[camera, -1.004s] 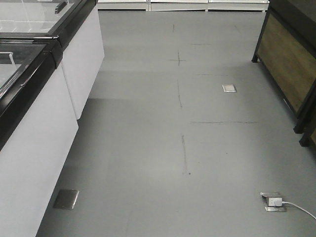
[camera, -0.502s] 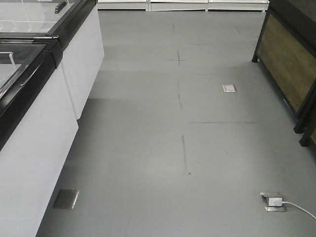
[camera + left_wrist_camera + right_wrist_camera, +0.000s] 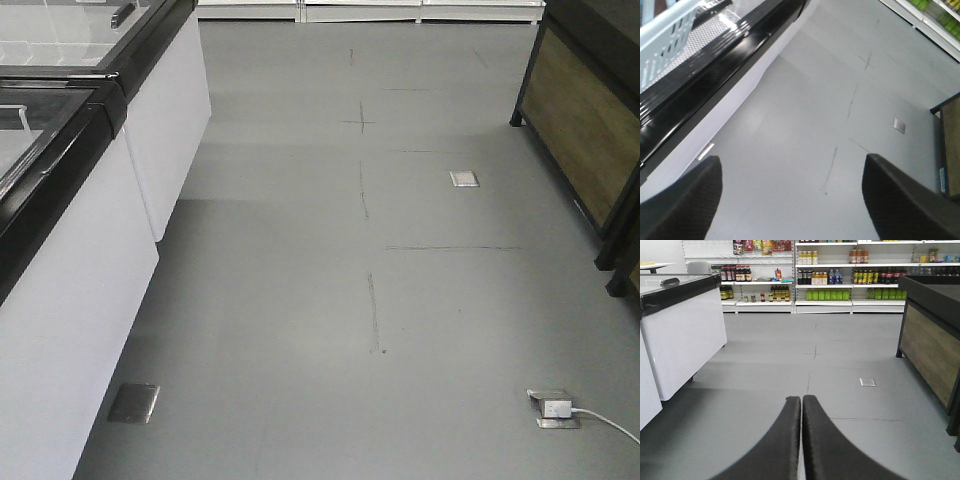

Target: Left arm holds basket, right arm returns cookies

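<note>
- pale-blue plastic marks the basket (image 3: 667, 40), seen only in the top-left corner of the left wrist view. it sits on top of the black-rimmed chest freezer (image 3: 725, 70), well apart from the left gripper.
- the left gripper (image 3: 791, 165) is spread wide with nothing between its fingers, and it hangs over bare grey floor (image 3: 805, 125).
- the right gripper (image 3: 801, 401) is pressed closed, its fingers touching and holding nothing. it points down the aisle at the drinks shelves (image 3: 840, 277).
- the cookies show in no view, so where the carton lies cannot be told. the inside of the basket is hidden.
- judging from this, the step in hand is the reach for the basket, and the task has hardly begun.
- to do it well, bring the left arm up toward the freezer top and keep the jaws wide until the rim or a handle sits fully between them. then clamp firmly and lift level so nothing inside slides.
- the right gripper will need to open before it goes for the carton. it should wait until the basket is held steady.
- against the front views from a second and half a second ago, nothing has shifted. the floor marks are the same and the white plug (image 3: 555, 408) is in the same spot, so the base appears to be standing still.
</note>
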